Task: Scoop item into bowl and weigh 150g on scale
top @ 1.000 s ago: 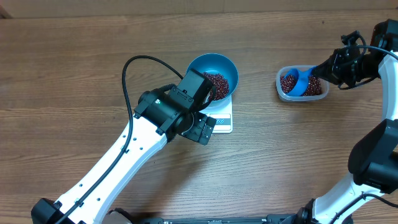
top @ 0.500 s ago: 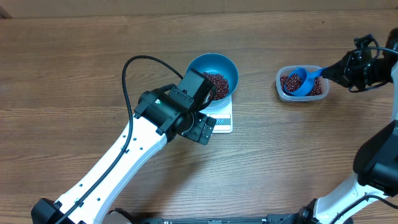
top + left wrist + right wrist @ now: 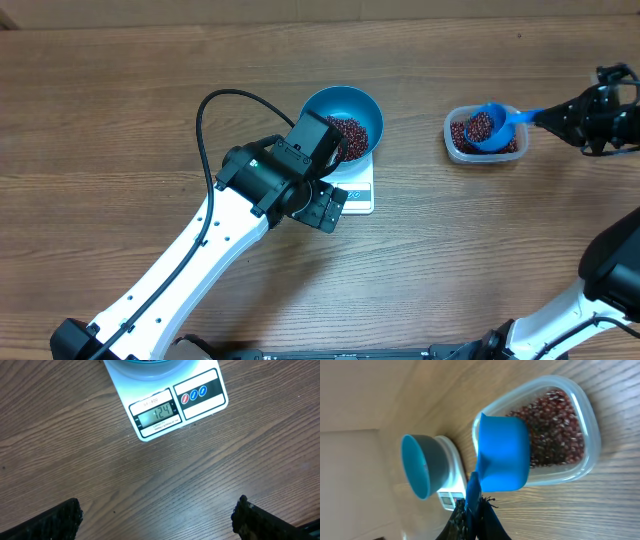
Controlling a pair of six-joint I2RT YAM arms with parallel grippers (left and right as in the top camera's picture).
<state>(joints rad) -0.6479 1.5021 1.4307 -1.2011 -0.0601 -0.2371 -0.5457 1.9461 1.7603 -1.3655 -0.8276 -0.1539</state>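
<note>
My right claw [image 3: 555, 115] clenched the scoop [image 3: 497, 112] of beans [image 3: 481, 124] over the tub [image 3: 455, 148]; the next move needed a level carry left to the bowl [image 3: 340, 100].

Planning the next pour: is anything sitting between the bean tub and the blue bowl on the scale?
Nothing visible. Only bare table separates the tub from the bowl; the left arm sits on the bowl's other side, away from that path.
</note>
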